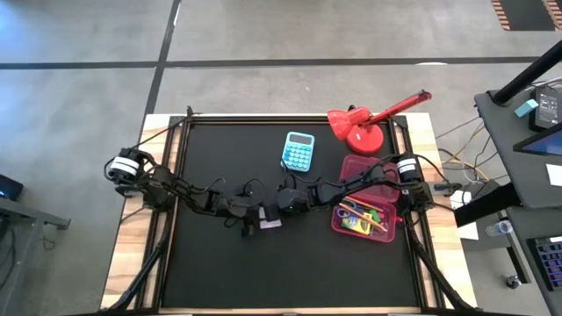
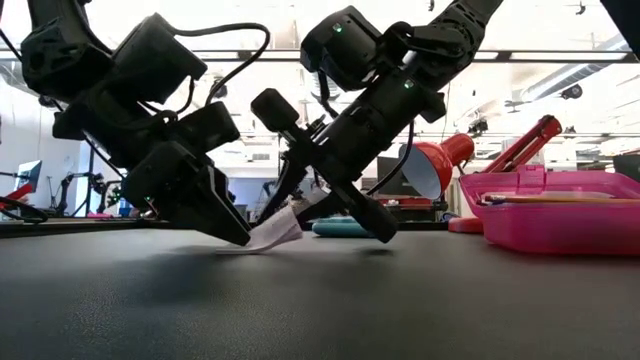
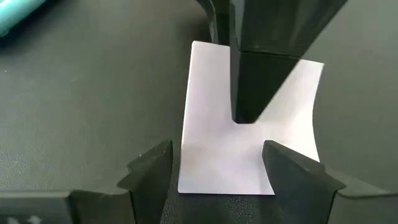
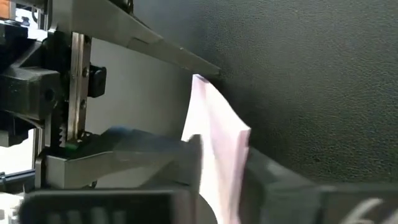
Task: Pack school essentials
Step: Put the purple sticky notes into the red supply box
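Mid-worktop (image 1: 211, 272), the right gripper (image 2: 300, 215) pinches the small white square (image 2: 272, 233); left gripper (image 3: 217, 180) jaws gape wide around it.

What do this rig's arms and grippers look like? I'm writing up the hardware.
Both arms are dark, jointed and boxy, with black cables looping along them. White-ringed bases sit at the table's sides. The left gripper and right gripper have flat, wedge-shaped black fingers. A green light glows on the right arm.
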You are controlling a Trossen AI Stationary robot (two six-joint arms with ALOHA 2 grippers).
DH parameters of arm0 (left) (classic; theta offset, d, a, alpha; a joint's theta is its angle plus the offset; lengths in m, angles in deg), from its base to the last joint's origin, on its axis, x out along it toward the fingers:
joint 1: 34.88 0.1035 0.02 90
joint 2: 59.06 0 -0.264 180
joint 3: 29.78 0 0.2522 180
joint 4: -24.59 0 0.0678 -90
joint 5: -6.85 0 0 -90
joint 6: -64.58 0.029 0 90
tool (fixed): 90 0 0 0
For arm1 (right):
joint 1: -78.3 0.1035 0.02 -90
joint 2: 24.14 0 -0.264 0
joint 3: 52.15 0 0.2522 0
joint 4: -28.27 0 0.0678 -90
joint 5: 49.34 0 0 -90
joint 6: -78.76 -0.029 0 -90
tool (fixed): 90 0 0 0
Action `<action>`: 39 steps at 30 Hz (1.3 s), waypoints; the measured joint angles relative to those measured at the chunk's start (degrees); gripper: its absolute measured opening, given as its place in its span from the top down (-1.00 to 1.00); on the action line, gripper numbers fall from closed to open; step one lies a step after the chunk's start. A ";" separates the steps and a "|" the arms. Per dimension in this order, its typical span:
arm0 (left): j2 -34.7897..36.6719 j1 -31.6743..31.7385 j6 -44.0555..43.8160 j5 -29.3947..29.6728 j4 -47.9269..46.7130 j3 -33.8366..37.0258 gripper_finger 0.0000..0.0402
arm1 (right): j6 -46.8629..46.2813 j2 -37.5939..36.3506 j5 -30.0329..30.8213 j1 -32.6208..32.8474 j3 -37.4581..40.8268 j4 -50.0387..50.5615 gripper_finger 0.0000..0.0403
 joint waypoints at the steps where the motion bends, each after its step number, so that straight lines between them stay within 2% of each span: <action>1: 0.00 0.00 0.00 0.00 0.02 0.00 -0.17 | 0.08 0.00 0.00 0.00 0.00 0.08 0.79; 3: 0.02 0.00 -0.09 0.00 0.14 0.00 -0.17 | 0.64 -0.02 0.02 0.00 0.00 0.34 0.91; 8: 1.41 0.00 -3.10 -0.62 0.35 0.02 -0.17 | 0.57 -0.22 -0.17 0.00 0.00 1.52 0.95; 14: 8.28 -0.02 -10.28 -7.36 -2.87 0.04 -0.17 | 2.67 -4.58 -1.08 0.00 0.02 9.60 0.96; 17: 12.43 -0.15 -10.91 -9.42 -4.12 0.04 -0.17 | 4.94 -8.99 -1.05 0.00 0.02 16.70 0.96; 22: 16.96 -0.28 -10.86 -9.51 -5.04 0.04 -0.17 | 8.32 -18.07 -1.03 0.00 0.00 29.28 0.96; 31: 17.64 -0.26 -10.89 -7.51 -5.25 0.00 -0.17 | 8.66 -35.79 -2.62 0.61 0.00 54.42 0.96; 35: 17.64 -0.24 -10.91 -4.69 -5.07 -0.01 -0.17 | 9.89 -39.32 -6.66 1.82 0.00 66.30 0.96; 39: 17.64 -0.24 -10.93 -1.45 -4.56 -0.02 -0.17 | 12.31 -39.38 -10.66 2.98 0.00 79.87 0.96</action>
